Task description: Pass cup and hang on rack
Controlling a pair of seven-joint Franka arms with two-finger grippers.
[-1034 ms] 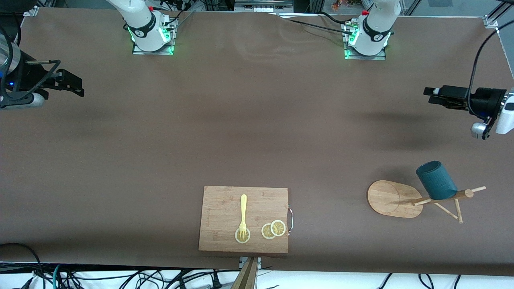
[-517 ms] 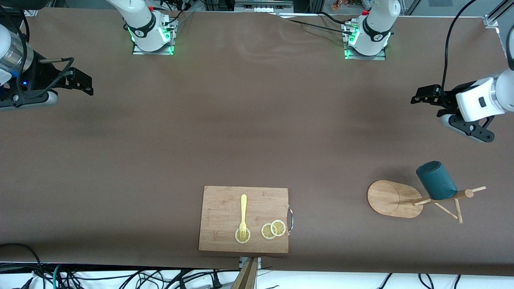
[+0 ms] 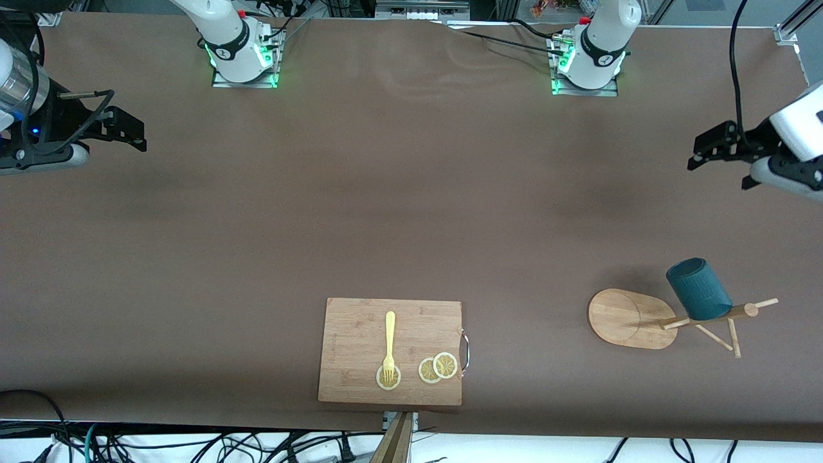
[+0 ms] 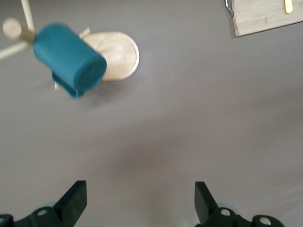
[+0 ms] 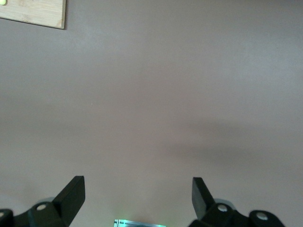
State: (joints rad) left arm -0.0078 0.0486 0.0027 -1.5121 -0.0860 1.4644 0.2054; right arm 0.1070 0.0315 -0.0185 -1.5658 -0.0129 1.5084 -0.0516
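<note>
Dark teal ribbed cup (image 3: pixel 699 289) hangs on a peg of the light wooden mug rack (image 3: pixel 669 318), which stands on the brown desk (image 3: pixel 411 212) toward the left arm's end. Left gripper (image 3: pixel 707 146) hovers over bare desk, jaws apart and empty. Right gripper (image 3: pixel 125 127), over the desk's right-arm end, likewise has its jaws apart. Rectangular wooden cutting board (image 3: pixel 360 334) carries a yellow fork (image 3: pixel 389 344) and lemon slices (image 3: pixel 438 367).

Bare table between cutting board (image 3: pixel 390 350) and rack (image 3: pixel 633 318) allows passage
</note>
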